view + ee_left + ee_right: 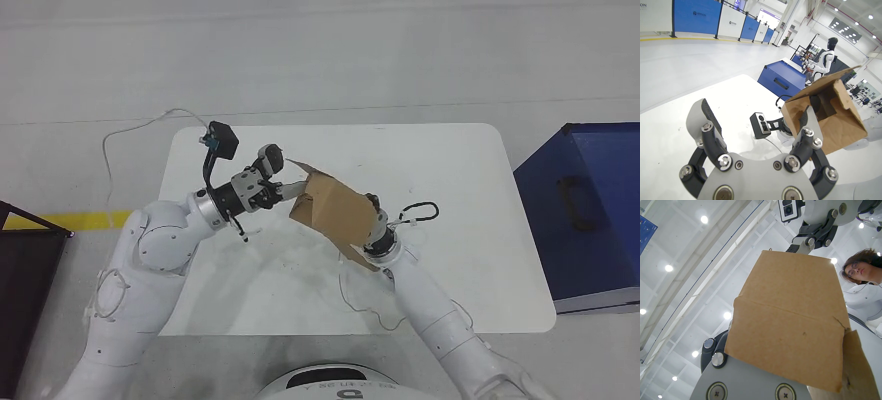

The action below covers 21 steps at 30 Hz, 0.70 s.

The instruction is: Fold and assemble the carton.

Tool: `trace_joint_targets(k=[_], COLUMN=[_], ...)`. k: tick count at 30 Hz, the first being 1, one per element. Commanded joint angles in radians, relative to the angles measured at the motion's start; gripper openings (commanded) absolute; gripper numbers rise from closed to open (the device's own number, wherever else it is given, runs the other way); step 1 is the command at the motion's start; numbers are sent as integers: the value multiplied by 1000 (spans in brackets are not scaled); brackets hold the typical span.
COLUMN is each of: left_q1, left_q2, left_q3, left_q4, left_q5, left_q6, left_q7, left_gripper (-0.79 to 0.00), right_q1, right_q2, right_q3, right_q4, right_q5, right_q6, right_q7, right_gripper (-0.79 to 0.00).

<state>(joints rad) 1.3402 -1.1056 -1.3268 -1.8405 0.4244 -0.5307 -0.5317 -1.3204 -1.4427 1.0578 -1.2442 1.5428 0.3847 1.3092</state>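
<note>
Holding the carton (pixel 335 210) aloft over the middle of the white bench (pixel 450 170), my right claw (pixel 372 232) grips it from the lower right in the top view. In that claw's own wrist view a brown panel lies across its base and hides the fingers. The carton is tilted and half-formed, its open end turned toward my left claw (pixel 755 103). That claw is spread wide: one finger (pixel 808 117) touches the wall at the carton's open mouth, and the other stands well apart over bare bench. Inside the mouth, the left wrist view shows a dark finger of my right claw against the inner wall. A blue box (pixel 585 215) sits beside the bench at the right edge of the top view.
</note>
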Motion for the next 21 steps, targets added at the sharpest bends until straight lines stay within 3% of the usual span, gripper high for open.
trace_joint_targets(k=[1, 9, 17, 21], left_q1=[6, 16, 17, -4], left_q2=[1, 1, 11, 15], left_q3=[-17, -17, -81, -96], left_q4=[-12, -4, 67, 64], left_q5=[12, -15, -377, -387], left_q6=[-3, 25, 197, 225], left_q7=[26, 27, -155, -179], left_gripper=[0, 0, 0, 0], right_q1=[1, -8, -65, -88], right_q2=[1, 2, 22, 31], right_q3=[2, 3, 53, 68], right_q4=[1, -18, -67, -81], right_q5=[-7, -5, -53, -78], right_q6=[-6, 5, 18, 28], right_q7=[-4, -26, -9, -5], right_gripper=[-785, -785, -785, -785])
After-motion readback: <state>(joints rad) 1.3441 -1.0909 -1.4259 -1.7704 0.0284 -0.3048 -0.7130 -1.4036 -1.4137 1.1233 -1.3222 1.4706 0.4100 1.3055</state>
